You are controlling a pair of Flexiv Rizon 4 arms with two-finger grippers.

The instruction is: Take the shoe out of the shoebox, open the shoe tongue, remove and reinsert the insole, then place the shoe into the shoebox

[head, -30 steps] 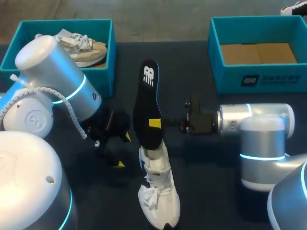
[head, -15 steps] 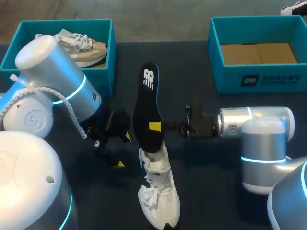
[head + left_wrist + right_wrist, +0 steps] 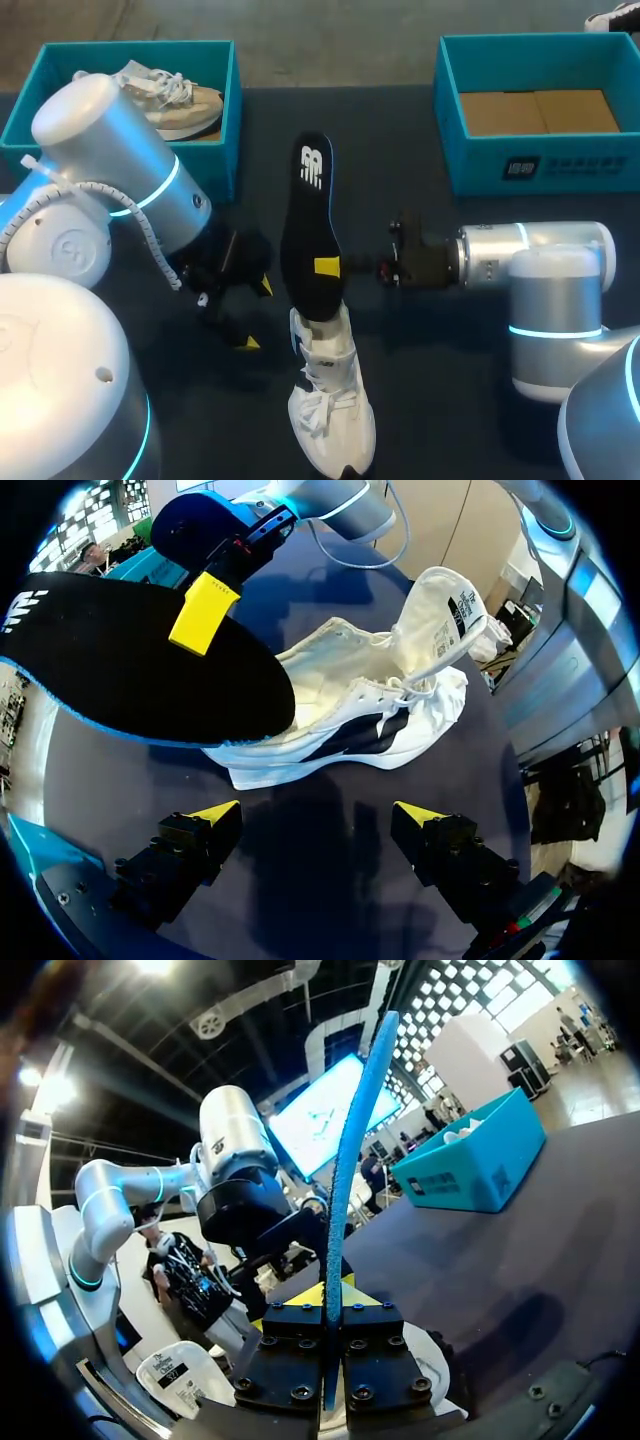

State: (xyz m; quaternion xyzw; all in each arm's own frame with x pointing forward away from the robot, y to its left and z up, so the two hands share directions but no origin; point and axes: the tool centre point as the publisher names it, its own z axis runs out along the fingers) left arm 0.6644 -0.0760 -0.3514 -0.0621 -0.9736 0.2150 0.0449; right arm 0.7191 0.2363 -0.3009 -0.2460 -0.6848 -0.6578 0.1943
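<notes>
My right claw [image 3: 326, 1305] clamps the black insole [image 3: 308, 215], my left claw [image 3: 318, 813] hangs wide and empty beside the white sneaker [image 3: 330, 400] — I'd pin the sneaker with it before moving the insole.

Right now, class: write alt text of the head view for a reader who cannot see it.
The right hand grips a black insole, one end at the opening of a white shoe on the dark table. The left hand hangs open beside the shoe.
</notes>
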